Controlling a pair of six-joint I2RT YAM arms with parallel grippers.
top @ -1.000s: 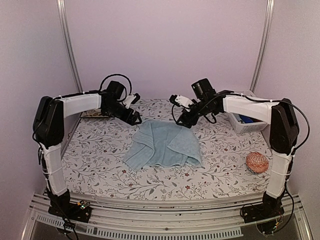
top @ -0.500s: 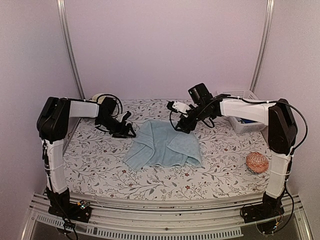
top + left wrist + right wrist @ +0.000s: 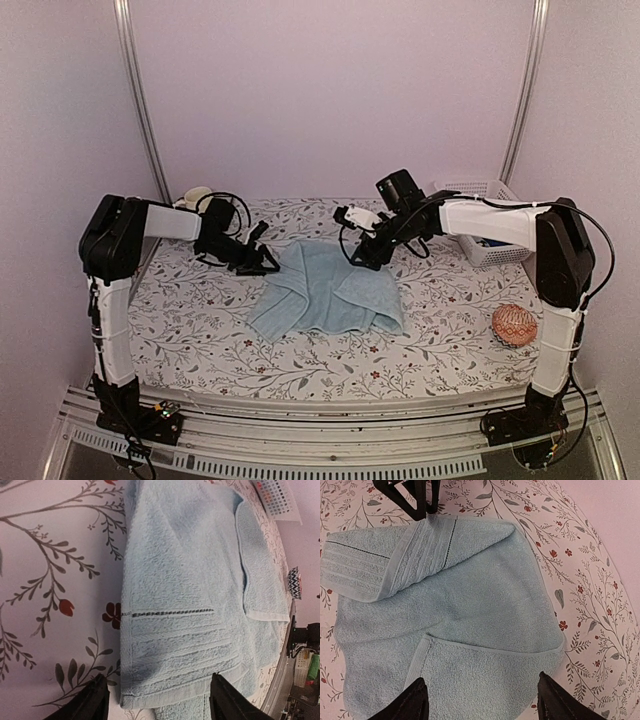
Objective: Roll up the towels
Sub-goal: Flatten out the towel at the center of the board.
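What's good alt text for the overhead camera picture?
A pale blue towel lies loosely folded on a flower-patterned table, with the left hand and right hand at its far corners. A patterned ball sits at right.

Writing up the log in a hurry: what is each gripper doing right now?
Left gripper: open, jaws either side of an edge of the blue towel, holding nothing.
Right gripper: open over the blue towel, holding nothing.

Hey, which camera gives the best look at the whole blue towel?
Top external: the towel lies fully in frame, though small. The right wrist view shows its folds and banded flap close up but crops one edge; the left wrist view shows the banded end, also cropped.
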